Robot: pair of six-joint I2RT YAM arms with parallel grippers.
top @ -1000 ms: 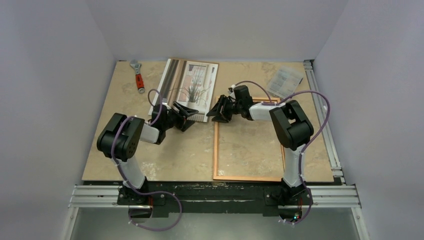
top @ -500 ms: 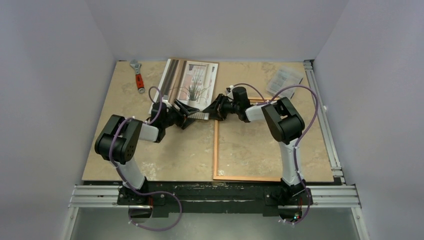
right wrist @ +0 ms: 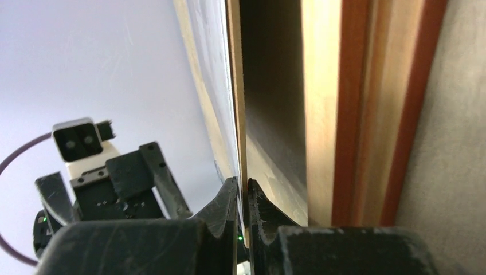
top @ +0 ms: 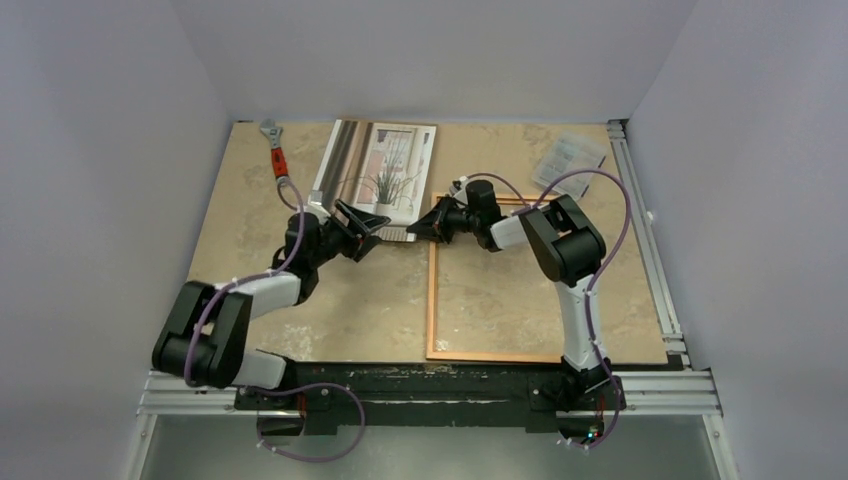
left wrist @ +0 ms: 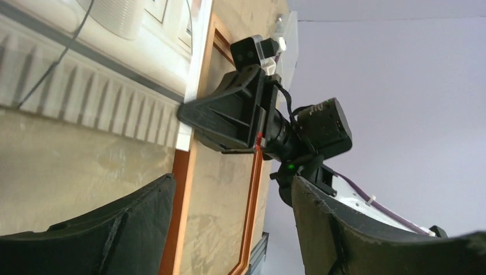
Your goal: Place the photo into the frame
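- Swung the right jaws leftward off the far-left corner of the frame (top: 432,300) and onto the near right corner of the photo (top: 378,170), then snapped them closed from half-open.
- Checks out in the right wrist view: both tips pinching the thin edge of the print, with the frame's orange rail just beside.
- Dropped the left arm (top: 215,320) back and low toward the near left of the worktop (top: 350,310), yet kept the left jaws parked by the photo's near edge.
- Spread wide, those left jaws, gripping nothing; left fingers (left wrist: 132,229) far apart along the bottom of the left wrist view, looking straight at the pinched corner.
- Places the photo at the far middle of the worktop, picture side up and left of the frame.
- Has only the held corner reaching the frame's far-left corner, and looks a touch lifted there, with shadow beneath it.
- Leaves the frame flat on the right half, with bare worktop showing through its opening.
- Counts as the grasp made, by the look of it: print in hand, not yet in the frame.
- Calls next, probably, for a lift or drag rightward and nearer, squaring the print with the opening.
- Might want the left jaws steadying the opposite edge.
- Worth watching: a one-corner pinch on a large thin sheet could bend it, pivot it or catch it on the rail.
- Nothing doing with the wrench (top: 275,155) or the clear plastic box (top: 570,160), both well apart at the far side.
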